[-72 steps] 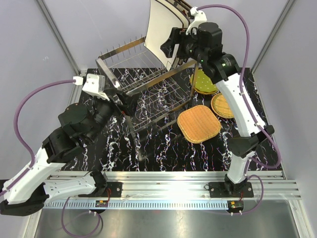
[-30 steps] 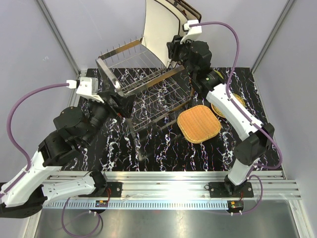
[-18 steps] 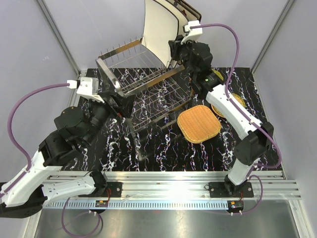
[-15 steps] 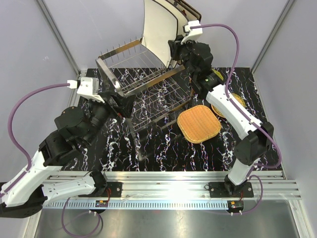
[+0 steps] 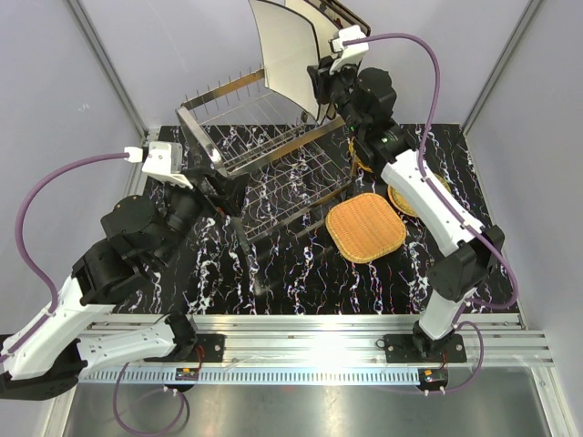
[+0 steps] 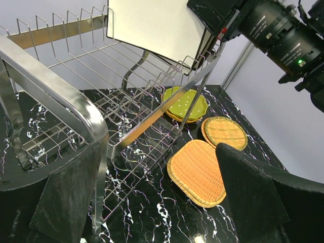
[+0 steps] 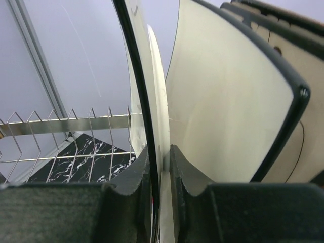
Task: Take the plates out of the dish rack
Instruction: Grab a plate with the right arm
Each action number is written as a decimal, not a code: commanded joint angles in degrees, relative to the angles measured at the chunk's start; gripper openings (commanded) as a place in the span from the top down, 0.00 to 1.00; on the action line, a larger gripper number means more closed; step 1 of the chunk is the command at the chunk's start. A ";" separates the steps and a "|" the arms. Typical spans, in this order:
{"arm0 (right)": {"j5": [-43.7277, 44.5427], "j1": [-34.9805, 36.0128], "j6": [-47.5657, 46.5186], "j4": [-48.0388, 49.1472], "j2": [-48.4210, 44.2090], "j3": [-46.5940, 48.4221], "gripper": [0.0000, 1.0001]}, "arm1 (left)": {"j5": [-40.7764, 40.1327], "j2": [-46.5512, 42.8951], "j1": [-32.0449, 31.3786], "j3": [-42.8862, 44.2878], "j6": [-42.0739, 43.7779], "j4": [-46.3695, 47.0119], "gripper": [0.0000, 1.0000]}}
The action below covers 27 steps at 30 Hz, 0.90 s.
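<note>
One cream, black-rimmed plate point(image 5: 282, 55) is pinched by right tool point(image 7: 160, 157); left tool point(image 6: 157, 157) released.

Cream square plate point(image 5: 284, 55), black rim. Dish rack point(image 5: 239, 153) chrome wire. Tabletop point(image 5: 291, 273) black marble, white veining. Large wicker plate point(image 5: 364, 228) orange weave; small wicker plate point(image 6: 225, 132) yellower tan. Octagonal plate point(image 6: 185, 101) lime green, dotted.
</note>
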 commanded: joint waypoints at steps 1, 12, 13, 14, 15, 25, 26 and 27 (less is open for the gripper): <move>-2.20 -0.10 -2.08 11.70 -1.46 8.01 1.00 | -1.03 0.24 0.32 2.02 -0.91 1.56 0.01; -2.99 -0.10 -2.96 11.35 -0.14 14.07 1.00 | -0.68 0.94 0.24 3.25 -0.82 1.65 0.01; -3.08 -0.10 -2.96 11.26 -0.05 14.51 1.00 | -0.68 1.21 0.32 3.34 -0.73 1.56 0.01; -2.99 -0.10 -2.78 11.09 0.03 15.56 1.00 | -0.59 1.21 0.24 3.43 -0.73 1.74 0.01; -2.99 -0.10 -2.43 10.91 0.30 16.18 1.00 | -0.50 1.30 0.32 3.51 -0.64 1.65 0.01; -2.82 -0.19 -0.06 8.45 2.41 22.69 1.00 | -0.15 2.26 0.24 5.01 -0.47 1.39 0.01; -2.82 -0.19 0.03 8.36 2.41 23.12 1.00 | -0.15 2.26 0.32 5.10 -0.47 1.39 0.01; -2.90 -0.19 0.38 8.19 2.41 23.48 1.00 | -0.06 2.18 0.32 5.01 -0.64 1.47 0.01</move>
